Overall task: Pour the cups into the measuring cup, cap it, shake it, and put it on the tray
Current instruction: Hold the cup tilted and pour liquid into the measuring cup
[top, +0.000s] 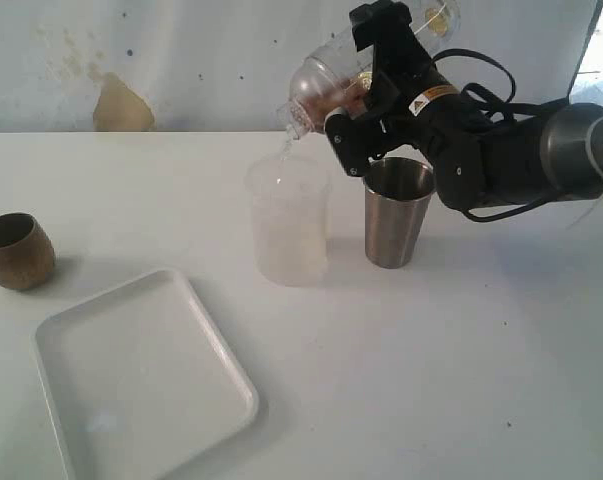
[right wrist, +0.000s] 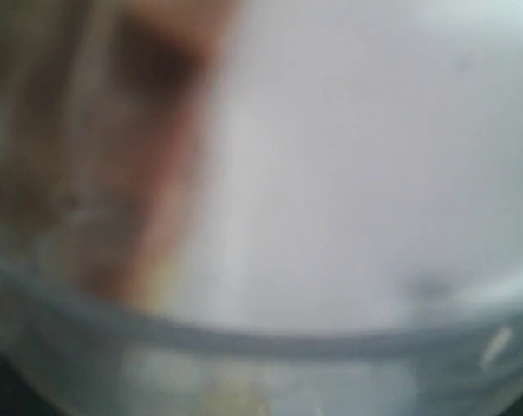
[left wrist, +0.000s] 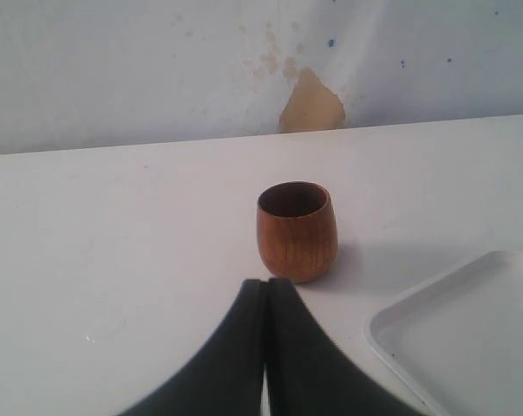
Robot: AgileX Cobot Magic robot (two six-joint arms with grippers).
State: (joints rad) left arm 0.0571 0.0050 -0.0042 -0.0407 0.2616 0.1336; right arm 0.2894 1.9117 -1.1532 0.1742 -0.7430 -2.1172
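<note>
My right gripper (top: 366, 80) holds the measuring cup (top: 326, 80), a clear vessel held high and tilted. Its narrow end points down over a frosted translucent cup (top: 288, 222), and a thin stream seems to fall into it. In the right wrist view the measuring cup (right wrist: 330, 347) is a blur that fills the frame and hides the fingers. The steel tumbler (top: 398, 212) stands upright just right of the frosted cup. The brown wooden cup (top: 16, 250) stands at the far left. My left gripper (left wrist: 267, 282) is shut and empty, high above the table and well back from the wooden cup (left wrist: 297, 230). The white tray (top: 141, 385) lies at the front left.
A corner of the tray (left wrist: 469, 329) lies beside the wooden cup in the left wrist view. The right arm (top: 521, 155) reaches in from the right, above the steel tumbler. A pale wall with a tan patch (top: 121, 105) backs the white table (top: 461, 350).
</note>
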